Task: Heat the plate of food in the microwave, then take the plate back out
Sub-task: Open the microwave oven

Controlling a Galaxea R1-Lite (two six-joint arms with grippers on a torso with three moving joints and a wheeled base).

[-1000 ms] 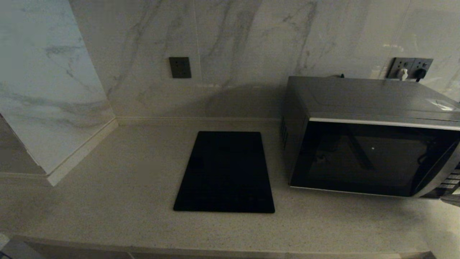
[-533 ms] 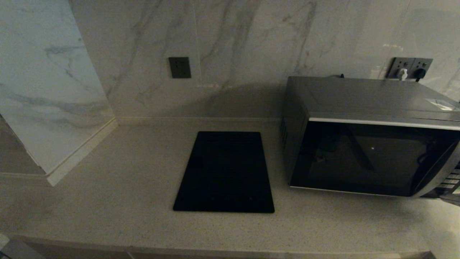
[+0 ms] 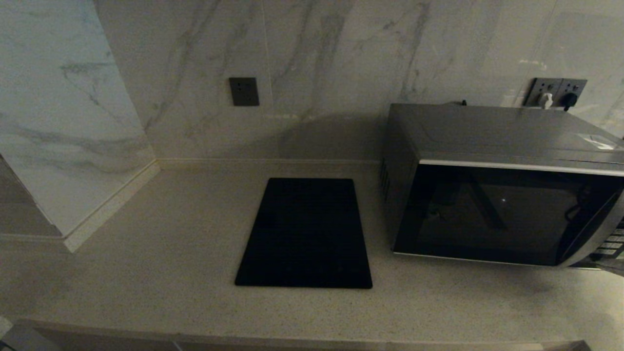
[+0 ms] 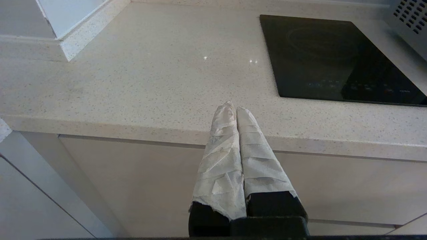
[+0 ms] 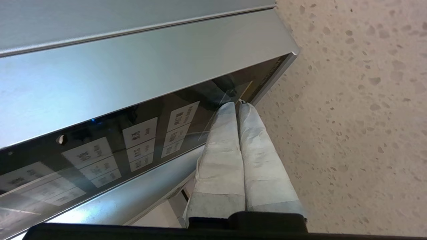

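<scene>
My right hand (image 5: 237, 104) is at the lower front corner of the large silver-grey microwave (image 3: 492, 180), on the side with the button keypad (image 5: 140, 140). Its two white-wrapped fingers (image 5: 220, 156) are pressed together with nothing between them, and their tips sit right at the edge of the dark control panel; whether they actually touch it I cannot tell. The microwave's black glass door (image 3: 487, 214) is closed, with the curved silver trim (image 5: 133, 196) running beside my fingers. In the head view this hand barely shows, at the far 3 o'clock edge below the keypad.

My left hand (image 4: 233, 108) is parked off the front edge of the pale speckled stone tabletop (image 3: 146, 253), at about 7 o'clock in the scene. Its wrapped fingers (image 4: 257, 156) are likewise closed against each other, holding nothing and touching nothing, with the tips hanging just over the tabletop's front lip.

A flat black rectangular slab (image 3: 306, 234) lies on the tabletop at the centre, just beside the microwave's left side wall, at its 9 o'clock.

The plate of food is not visible anywhere; the dark door glass shows only reflections, so I cannot tell whether it is inside.
</scene>
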